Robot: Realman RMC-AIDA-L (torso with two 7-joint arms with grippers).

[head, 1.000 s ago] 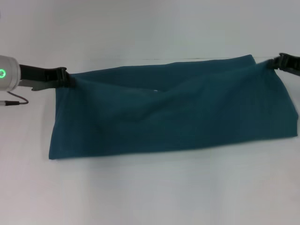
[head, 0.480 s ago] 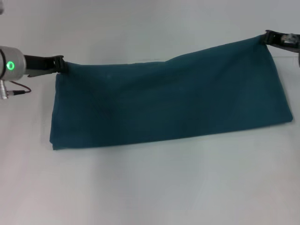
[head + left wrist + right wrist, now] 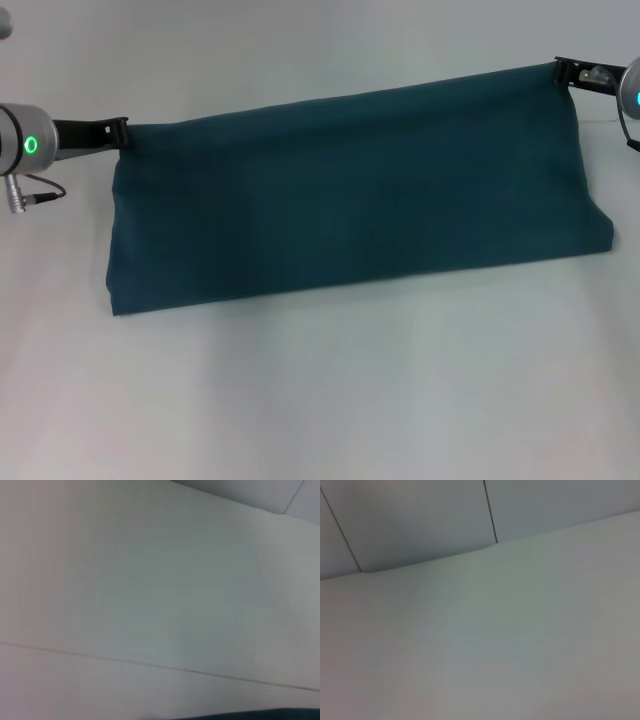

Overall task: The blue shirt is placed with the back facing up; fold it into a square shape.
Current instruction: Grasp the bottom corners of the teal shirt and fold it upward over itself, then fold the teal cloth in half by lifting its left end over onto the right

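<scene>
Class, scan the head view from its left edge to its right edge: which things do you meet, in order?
Left claw at the shirt's far left corner → the blue shirt stretched between → right claw at its far right corner.

Plain white table (image 3: 320,400), matte and pale, with panelled grey wall (image 3: 420,520) behind.

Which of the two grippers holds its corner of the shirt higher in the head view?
The right gripper: its corner of the blue shirt sits higher than the left gripper's.
</scene>
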